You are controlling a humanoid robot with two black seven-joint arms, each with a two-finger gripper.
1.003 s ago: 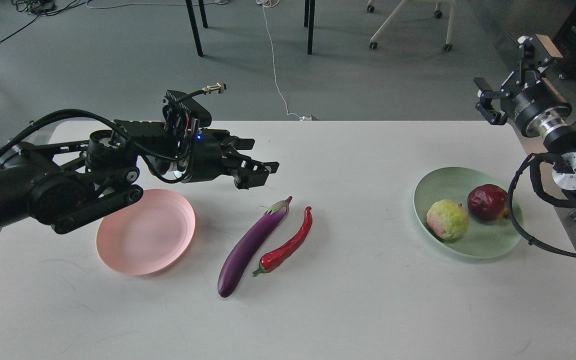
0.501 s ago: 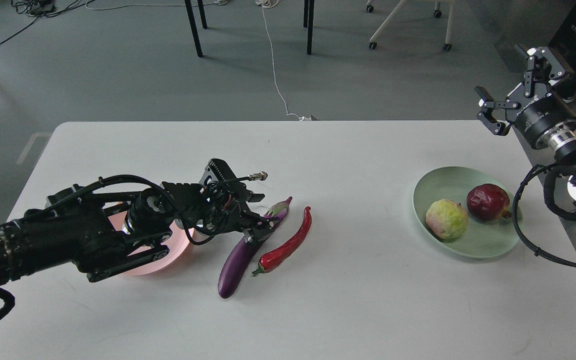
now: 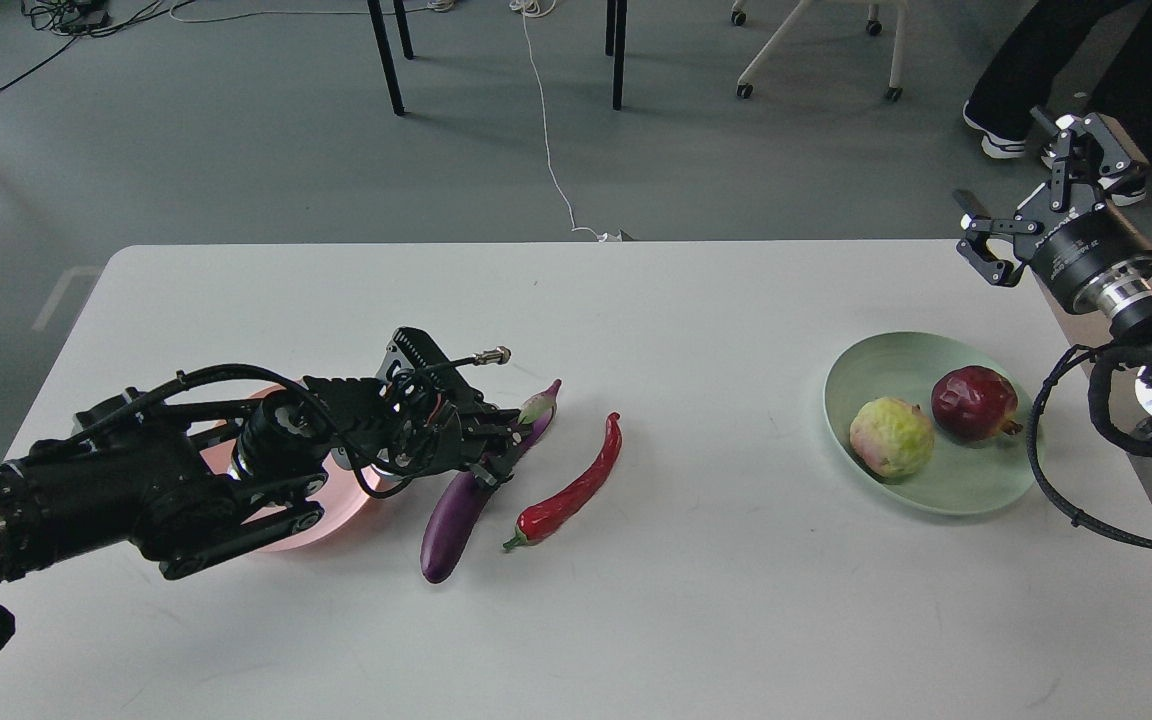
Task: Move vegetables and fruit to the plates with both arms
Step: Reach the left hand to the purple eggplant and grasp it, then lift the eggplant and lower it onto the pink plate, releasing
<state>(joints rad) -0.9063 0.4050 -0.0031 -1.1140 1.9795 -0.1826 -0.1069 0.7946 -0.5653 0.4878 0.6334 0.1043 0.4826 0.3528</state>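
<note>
My left gripper (image 3: 498, 445) is shut on the purple eggplant (image 3: 456, 510) near its upper middle; the eggplant's lower end still looks to touch the table. The red chili pepper (image 3: 576, 487) lies on the table just right of it, apart from the eggplant. The pink plate (image 3: 321, 515) lies under my left arm, mostly hidden. The mint green plate (image 3: 946, 490) at the right holds the yellow-green fruit (image 3: 892, 437) and the dark red pomegranate (image 3: 975, 404). My right gripper (image 3: 1021, 205) is open and empty, raised beyond the table's far right corner.
The white table (image 3: 686, 620) fills most of the lower two thirds of the view. Beyond its far edge are chair and table legs (image 3: 619, 55), a white cable (image 3: 548, 130) on the grey floor, and a person's legs (image 3: 1011, 80) at the top right.
My left arm dropped from above the pink plate to the eggplant and closed on it; the eggplant has shifted left, away from the chili. My right gripper drew slightly back to the right.
</note>
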